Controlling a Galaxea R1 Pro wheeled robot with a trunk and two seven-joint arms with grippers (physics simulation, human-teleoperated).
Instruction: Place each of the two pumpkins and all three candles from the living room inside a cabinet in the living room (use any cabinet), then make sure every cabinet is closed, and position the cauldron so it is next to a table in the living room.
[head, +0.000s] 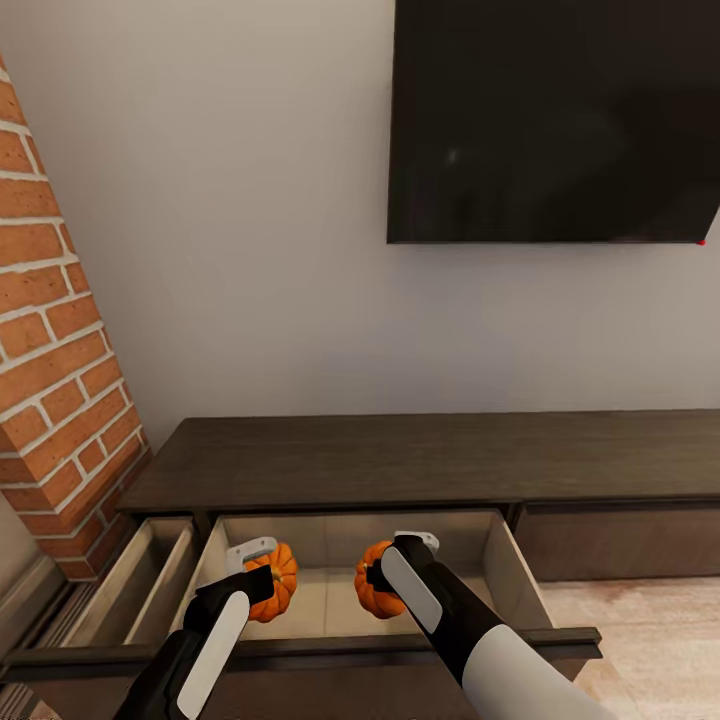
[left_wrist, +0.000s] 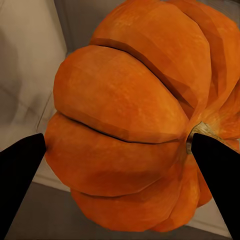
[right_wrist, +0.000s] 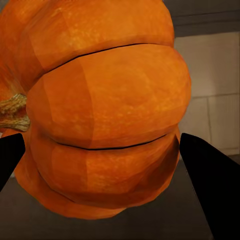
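Observation:
Two ribbed orange pumpkins hang over the open middle drawer (head: 505, 570) of the dark brown cabinet (head: 420, 460). My left gripper (head: 262, 578) is shut on the left pumpkin (head: 278, 581); in the left wrist view that pumpkin (left_wrist: 135, 125) sits between the black fingertips (left_wrist: 20, 175), stem toward one finger. My right gripper (head: 382, 575) is shut on the right pumpkin (head: 374, 582), and the right wrist view has this pumpkin (right_wrist: 100, 110) close up between the fingers (right_wrist: 210, 190). The candles and the cauldron are out of view.
A second, narrower drawer (head: 140, 585) stands open at the left, beside the brick fireplace (head: 60, 350). A closed drawer front (head: 620, 540) lies to the right. A dark TV (head: 550, 120) hangs on the wall above. Pale wood floor (head: 650, 640) lies at the right.

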